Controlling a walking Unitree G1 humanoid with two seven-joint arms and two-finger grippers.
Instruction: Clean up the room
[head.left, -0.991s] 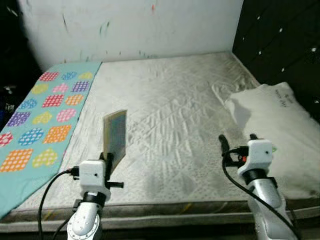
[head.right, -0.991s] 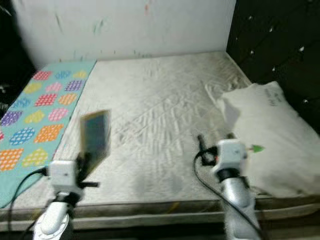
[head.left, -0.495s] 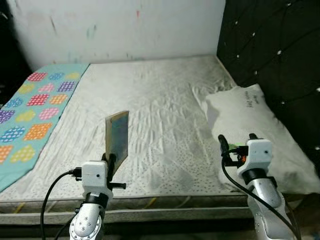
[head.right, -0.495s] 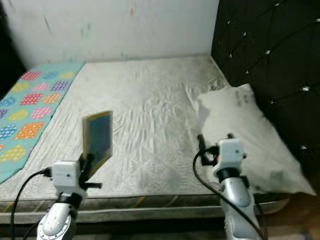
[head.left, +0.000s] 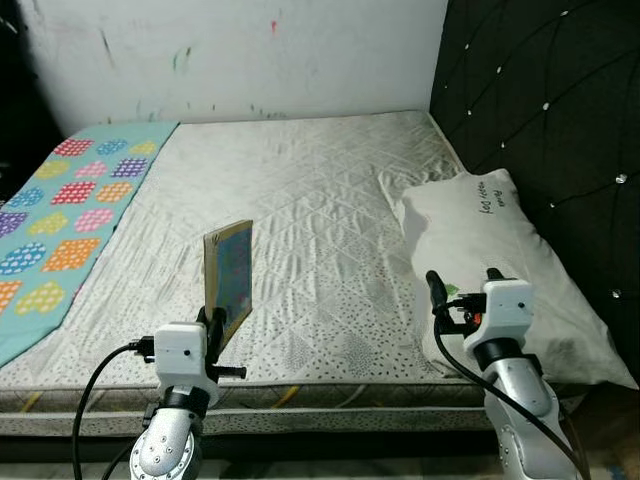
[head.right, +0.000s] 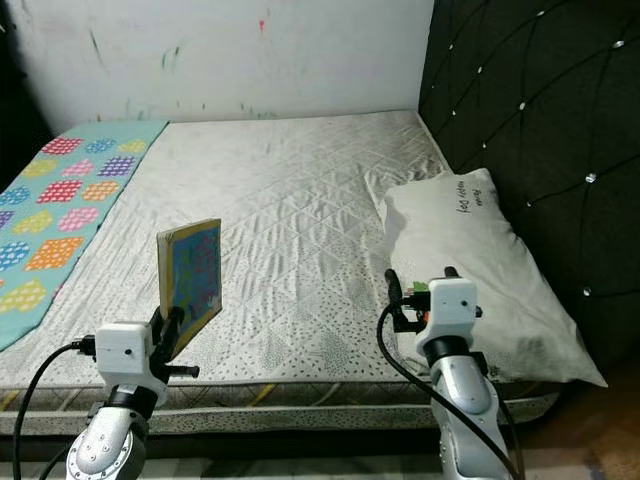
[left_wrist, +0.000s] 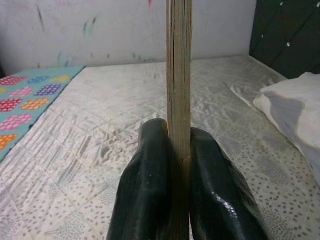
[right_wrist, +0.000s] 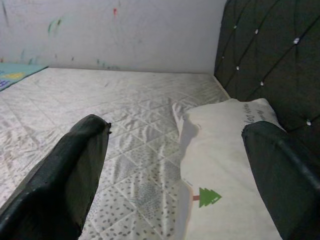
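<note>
Left hand is clamped tight on the bottom edge of one thin picture book, which is held upright above the near edge of the mattress. Right hand is spread wide with nothing gripped, hovering over the near end of the one white pillow, which is laid along the dark tufted headboard. One teal blanket with colourful patches is spread flat along the bed's left side.

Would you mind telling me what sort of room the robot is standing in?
Most likely a bedroom: a wide quilted mattress, a white pillow against a dark tufted headboard, and a patterned blanket on one side.
</note>
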